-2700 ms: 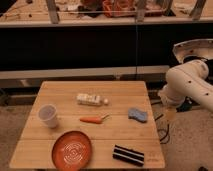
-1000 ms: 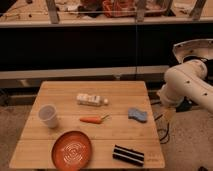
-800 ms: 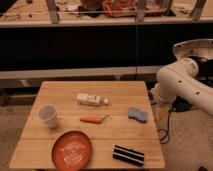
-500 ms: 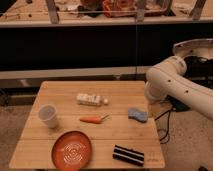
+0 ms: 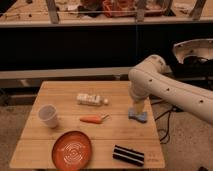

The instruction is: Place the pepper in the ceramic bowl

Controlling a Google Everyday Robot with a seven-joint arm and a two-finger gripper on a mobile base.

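The pepper (image 5: 91, 119) is small, slim and orange and lies on its side near the middle of the wooden table (image 5: 60, 90), with its green stem pointing right. The ceramic bowl (image 5: 72, 150) is orange-red with white rings and sits empty near the front left edge. My white arm reaches in from the right. The gripper (image 5: 136, 110) hangs high above a blue sponge (image 5: 139, 117), well to the right of the pepper.
A translucent white cup (image 5: 48, 115) stands on the left of the table. A white bottle (image 5: 91, 99) lies on its side behind the pepper. A black ribbed block (image 5: 128, 155) lies at the front right. A dark shelf runs behind the table.
My arm has swung left from beside the table to over its right side. The gripper is now above the blue sponge. The objects have not moved.
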